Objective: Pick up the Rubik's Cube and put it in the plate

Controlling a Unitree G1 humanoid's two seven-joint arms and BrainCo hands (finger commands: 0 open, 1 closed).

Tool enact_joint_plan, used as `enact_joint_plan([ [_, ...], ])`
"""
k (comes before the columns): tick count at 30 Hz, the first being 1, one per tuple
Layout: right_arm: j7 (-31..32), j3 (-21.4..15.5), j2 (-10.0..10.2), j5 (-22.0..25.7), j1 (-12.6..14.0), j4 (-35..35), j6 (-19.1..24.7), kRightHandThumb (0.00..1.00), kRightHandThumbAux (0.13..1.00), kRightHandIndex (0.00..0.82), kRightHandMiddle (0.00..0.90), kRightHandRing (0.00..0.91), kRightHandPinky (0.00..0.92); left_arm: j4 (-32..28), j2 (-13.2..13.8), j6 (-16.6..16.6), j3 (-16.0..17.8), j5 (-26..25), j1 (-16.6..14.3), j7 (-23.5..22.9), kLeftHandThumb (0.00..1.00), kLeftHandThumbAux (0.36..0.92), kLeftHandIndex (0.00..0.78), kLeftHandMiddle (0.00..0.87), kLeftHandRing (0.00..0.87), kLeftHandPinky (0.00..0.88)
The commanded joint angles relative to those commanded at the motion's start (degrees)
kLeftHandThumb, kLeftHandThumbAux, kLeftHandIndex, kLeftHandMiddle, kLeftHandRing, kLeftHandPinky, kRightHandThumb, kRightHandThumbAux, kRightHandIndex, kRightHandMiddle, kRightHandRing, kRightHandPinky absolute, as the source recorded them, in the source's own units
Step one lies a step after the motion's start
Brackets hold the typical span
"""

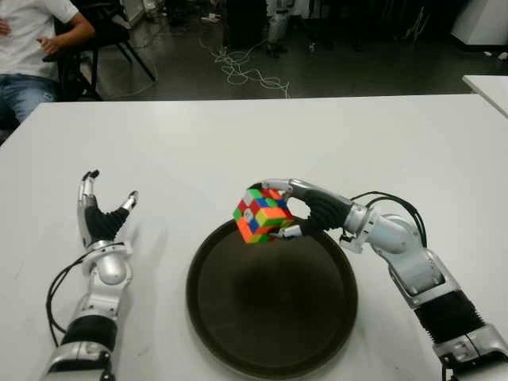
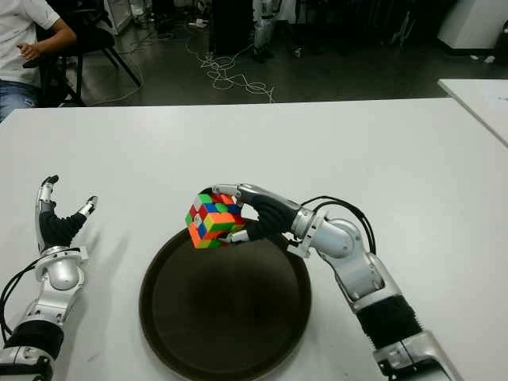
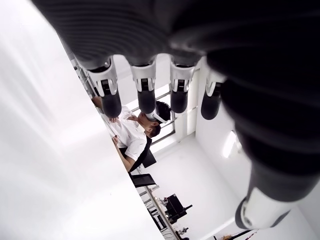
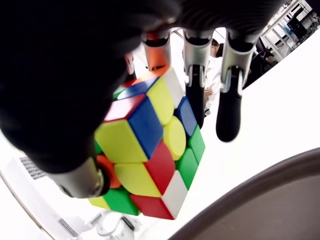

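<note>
**Cube held over the far rim of the plate**

Left eye view: the right hand reaches in from the lower right of the frame and pinches the cube between thumb and fingers. The cube sits tilted, at frame centre, over the far rim of the dark round plate, which fills the lower middle. The open middle of the plate lies toward the bottom of the frame from the cube, so the release spot appears to be nearer the robot and lower. The left hand shows at lower left, well apart from the plate, fingers spread and holding nothing, on the white table.

Right eye view: same layout; the cube sits at the plate's upper edge.

Left wrist view: straight fingers, nothing between them.

Right wrist view: the cube fills the centre, clamped by thumb and fingers; the plate's rim curves across the lower right corner.
</note>
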Motion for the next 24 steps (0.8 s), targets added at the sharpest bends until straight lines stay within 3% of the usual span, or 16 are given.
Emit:
enact_joint_plan([
  [10,1.0,0.1,-0.4,0.0,-0.6,0.9,-0.5,0.0,0.709,0.084,0.151,0.182,0.101,-0.9,-0.3,0.1,0.3,-0.6,0.3,-0.7,0.0,0.714,0.009,0.003,0.0,0.001],
  [24,0.5,-0.4,0.0,-0.1,-0.7,2.0,-1.8,0.0,0.709,0.088,0.134,0.176,0.168,-0.4,-0.3,0.5,0.3,-0.5,0.1,-0.2,0.0,0.724,0.007,0.002,0.0,0.013],
])
